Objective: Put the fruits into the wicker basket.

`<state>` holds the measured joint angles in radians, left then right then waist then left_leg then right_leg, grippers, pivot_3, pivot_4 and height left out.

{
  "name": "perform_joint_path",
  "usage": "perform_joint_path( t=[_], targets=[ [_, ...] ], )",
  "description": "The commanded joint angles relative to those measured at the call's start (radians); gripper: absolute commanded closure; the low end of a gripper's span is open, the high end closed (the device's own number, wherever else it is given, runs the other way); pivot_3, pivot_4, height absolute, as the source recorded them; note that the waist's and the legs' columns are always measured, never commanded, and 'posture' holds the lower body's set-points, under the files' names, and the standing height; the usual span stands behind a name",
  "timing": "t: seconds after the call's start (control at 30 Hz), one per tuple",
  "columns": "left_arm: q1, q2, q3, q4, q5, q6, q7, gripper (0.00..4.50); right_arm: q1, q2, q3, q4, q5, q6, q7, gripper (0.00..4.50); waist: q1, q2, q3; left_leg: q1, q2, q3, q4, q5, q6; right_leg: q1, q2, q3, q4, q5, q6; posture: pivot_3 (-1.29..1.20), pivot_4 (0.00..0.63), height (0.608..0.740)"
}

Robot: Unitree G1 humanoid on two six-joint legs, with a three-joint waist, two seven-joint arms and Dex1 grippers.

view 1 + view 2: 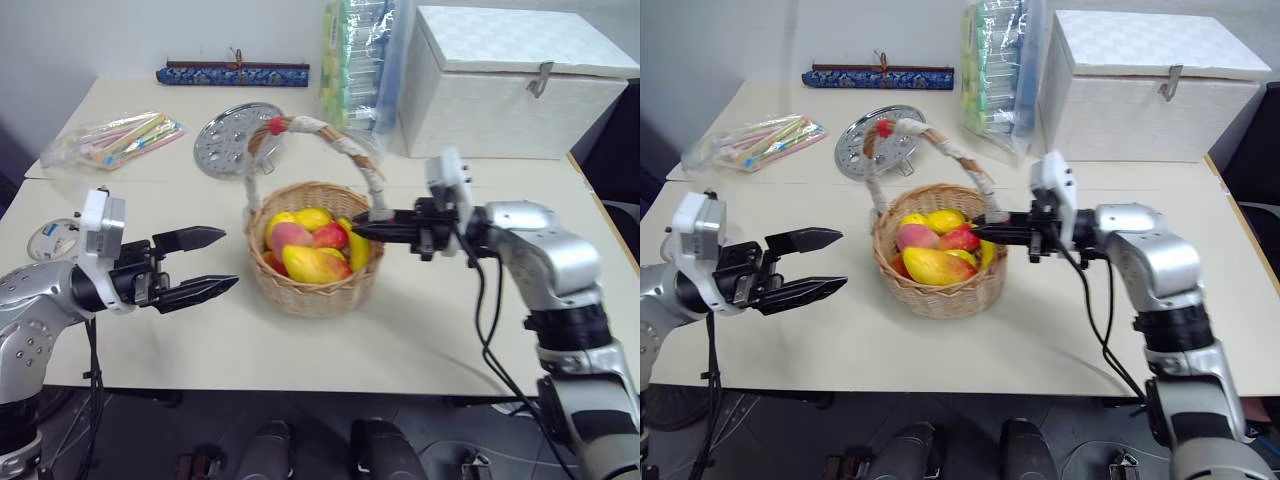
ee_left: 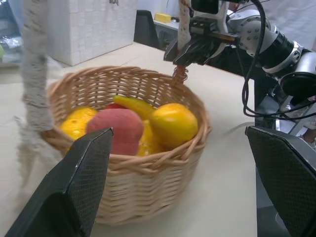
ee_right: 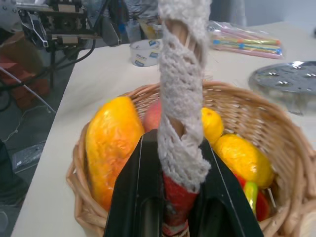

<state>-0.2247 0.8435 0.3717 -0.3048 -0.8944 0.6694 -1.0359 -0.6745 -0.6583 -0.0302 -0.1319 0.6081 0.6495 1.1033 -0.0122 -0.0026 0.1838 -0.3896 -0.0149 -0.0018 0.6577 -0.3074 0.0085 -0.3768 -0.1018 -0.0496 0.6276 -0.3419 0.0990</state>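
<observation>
- Two pincers flanked the wicker basket [image 1: 314, 262] at mid-frame of the head views, which suggested the loading was done and the basket itself was now being handled.
- At lower left, the left pincer [image 1: 205, 264] stood released, jaws wide and level, aimed at the basket's side but apart from it; it looked held ready to steady or receive rather than to pick.
- Centre frame, the fruits [image 1: 312, 248] lay heaped inside the basket: a pink-red peach [image 2: 116, 127] against the near wall, a long orange-yellow mango [image 3: 111, 143] alongside, other yellow pieces packed around them.
- Right of centre, the right pincer [image 3: 181, 197] was clenched on the handle's [image 3: 182, 113] red-wrapped foot, where it joins the rim, probably for a firm hold low down.
- Toward the upper frame, on the pale surface [image 1: 480, 330], a perforated metal disc [image 1: 237, 138], a bag of coloured sticks [image 1: 120, 138] and a white lidded box [image 1: 510, 85] stood well apart.
</observation>
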Motion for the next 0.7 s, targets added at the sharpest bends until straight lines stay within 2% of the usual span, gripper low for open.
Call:
perform_joint_path(
  t=[0.03, 0.1, 0.23, 0.43, 0.53, 0.6, 0.63, 0.7],
  targets=[
    [-0.024, -0.007, -0.017, 0.01, 0.012, -0.029, -0.017, 0.0, 0.064, -0.047, -0.217, -0.116, 0.049, 0.03, -0.147, 4.3, 0.007, 0.0, 0.0, 0.0, 0.0, 0.0, 0.0, 0.0, 0.0, 0.0, 0.0, 0.0, 0.0, 0.0, 0.0, 0.0, 0.15, 0.74],
    [-0.04, -0.016, -0.037, 0.031, 0.024, -0.039, -0.026, 0.0, 0.124, -0.065, -0.312, -0.121, 0.025, 0.012, -0.224, 4.3, 0.01, 0.0, 0.0, 0.0, 0.0, 0.0, 0.0, 0.0, 0.0, 0.0, 0.0, 0.0, 0.0, 0.0, 0.0, 0.0, 0.15, 0.74],
    [-0.06, -0.026, -0.066, 0.061, 0.043, -0.054, -0.048, 0.0, 0.212, -0.087, -0.413, -0.077, -0.024, -0.041, -0.309, 4.3, 0.011, 0.0, 0.0, 0.0, 0.0, 0.001, 0.0, 0.0, 0.0, 0.0, 0.001, 0.0, 0.0, 0.0, 0.0, 0.0, 0.15, 0.74],
    [-0.078, -0.03, -0.089, 0.09, 0.066, -0.07, -0.066, 0.0, 0.264, -0.081, -0.399, 0.043, -0.114, -0.157, -0.355, 4.3, 0.002, 0.001, 0.0, 0.002, 0.001, 0.004, -0.001, 0.0, 0.0, 0.0, 0.002, 0.002, 0.002, 0.0, 0.0, 0.0, 0.15, 0.74],
    [-0.081, -0.031, -0.092, 0.094, 0.074, -0.076, -0.068, 0.0, 0.273, -0.074, -0.388, 0.079, -0.102, -0.16, -0.35, 4.3, 0.002, 0.001, 0.0, 0.002, 0.001, 0.004, 0.0, 0.0, 0.0, 0.0, 0.003, 0.003, 0.002, 0.0, 0.0, 0.0, 0.15, 0.74],
    [-0.076, -0.029, -0.09, 0.095, 0.08, -0.08, -0.068, 0.0, 0.287, -0.077, -0.381, 0.074, -0.099, -0.154, -0.351, 3.56, 0.003, 0.001, 0.0, 0.002, 0.001, 0.004, 0.0, 0.0, 0.0, 0.0, 0.003, 0.003, 0.002, 0.0, 0.0, 0.0, 0.15, 0.74],
    [-0.072, -0.028, -0.088, 0.095, 0.082, -0.08, -0.069, 0.0, 0.297, -0.081, -0.381, 0.063, -0.094, -0.144, -0.351, 3.37, 0.004, 0.001, 0.0, 0.002, 0.001, 0.004, 0.0, 0.0, 0.0, 0.001, 0.003, 0.003, 0.002, 0.0, 0.0, 0.0, 0.15, 0.74],
    [-0.061, -0.023, -0.082, 0.099, 0.085, -0.083, -0.073, 0.0, 0.331, -0.092, -0.388, 0.035, -0.102, -0.151, -0.353, 2.56, 0.008, 0.001, 0.0, 0.002, 0.001, 0.004, 0.0, 0.0, 0.0, 0.001, 0.003, 0.003, 0.002, 0.0, 0.0, 0.0, 0.15, 0.74]
  ],
)
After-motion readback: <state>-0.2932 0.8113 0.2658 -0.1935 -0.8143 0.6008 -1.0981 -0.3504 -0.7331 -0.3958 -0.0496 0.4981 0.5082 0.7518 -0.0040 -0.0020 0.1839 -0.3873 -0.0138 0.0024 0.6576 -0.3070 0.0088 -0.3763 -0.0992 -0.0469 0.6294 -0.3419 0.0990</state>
